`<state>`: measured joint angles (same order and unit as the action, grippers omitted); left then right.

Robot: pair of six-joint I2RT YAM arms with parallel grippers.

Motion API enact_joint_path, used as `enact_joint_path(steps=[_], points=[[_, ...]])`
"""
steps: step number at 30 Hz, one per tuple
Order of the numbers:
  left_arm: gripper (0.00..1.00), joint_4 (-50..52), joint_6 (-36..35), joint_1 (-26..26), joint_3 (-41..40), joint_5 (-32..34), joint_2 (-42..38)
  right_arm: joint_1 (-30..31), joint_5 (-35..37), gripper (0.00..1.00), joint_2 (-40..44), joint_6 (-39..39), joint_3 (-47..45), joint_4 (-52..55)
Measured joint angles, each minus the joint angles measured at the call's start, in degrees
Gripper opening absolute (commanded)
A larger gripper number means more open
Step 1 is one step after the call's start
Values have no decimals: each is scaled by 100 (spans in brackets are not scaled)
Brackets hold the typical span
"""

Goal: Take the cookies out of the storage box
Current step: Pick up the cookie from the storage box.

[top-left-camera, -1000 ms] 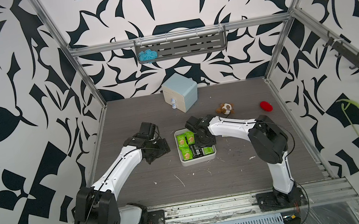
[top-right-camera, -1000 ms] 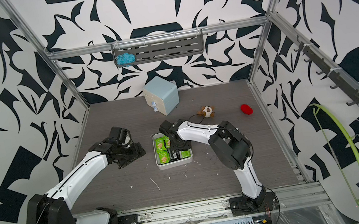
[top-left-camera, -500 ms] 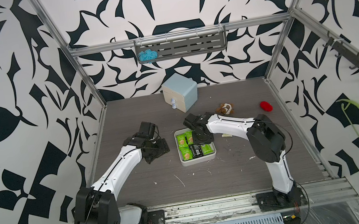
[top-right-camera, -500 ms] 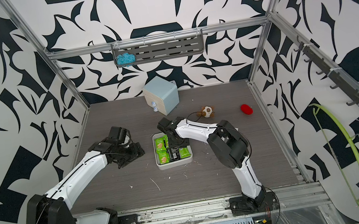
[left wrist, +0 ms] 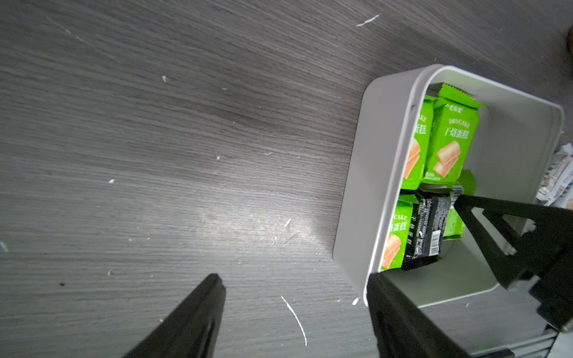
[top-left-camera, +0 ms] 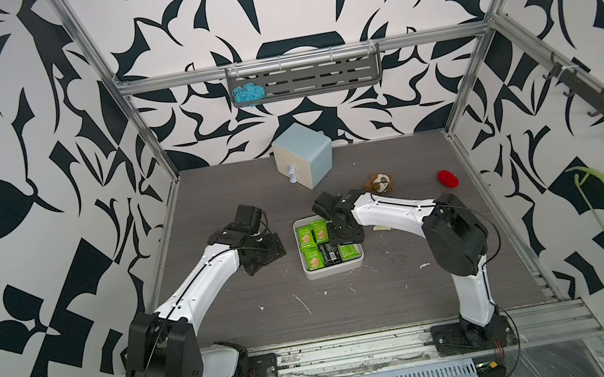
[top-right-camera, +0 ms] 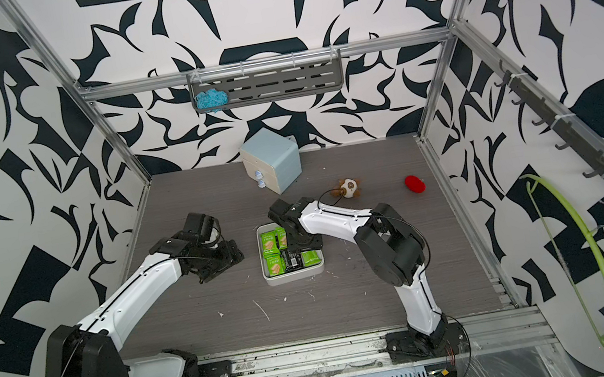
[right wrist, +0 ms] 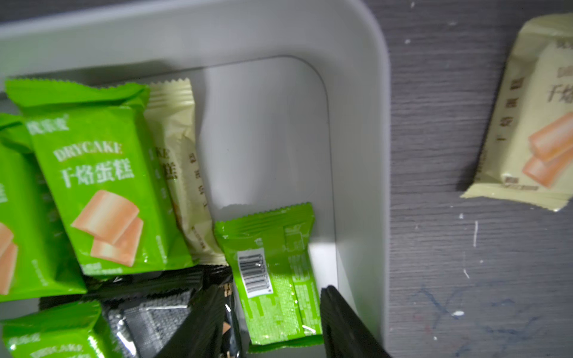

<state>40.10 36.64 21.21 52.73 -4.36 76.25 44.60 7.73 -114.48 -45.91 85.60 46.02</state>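
cookies (right wrist: 105, 186): green, black, yellow in storage box (right wrist: 356, 124) | yellow packet (right wrist: 527, 124) outside

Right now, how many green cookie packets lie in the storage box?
4. In the storage box: far-left packet, far-middle packet beside it, near-left packet, and near-right packet, barcode up, between the jaws of the right gripper. Others may hide under the arm or packets.

**Glossy wrappers, matt box**

Crinkly glossy film on the cookies (right wrist: 102, 186) catches the light inside the storage box (right wrist: 356, 124), itself smooth satin plastic. Beside the box, the surface (left wrist: 155, 155) shows grey wood-grain, matt, scuffed with white flecks.
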Motion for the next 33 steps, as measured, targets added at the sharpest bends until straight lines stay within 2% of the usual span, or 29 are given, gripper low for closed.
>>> enact_joint_path(steps=[13,20,27,33], points=[[80,24,44,2,146,-46,74,2,-85,55,-155,11,-105,-151],[80,44,59,0,146,-44,74,2,-81,50,-271,81,-105,-214],[80,48,63,0,149,-44,76,2,-48,51,-273,127,-105,-212],[80,48,83,2,149,-44,76,2,-13,40,-299,157,-94,-208]])
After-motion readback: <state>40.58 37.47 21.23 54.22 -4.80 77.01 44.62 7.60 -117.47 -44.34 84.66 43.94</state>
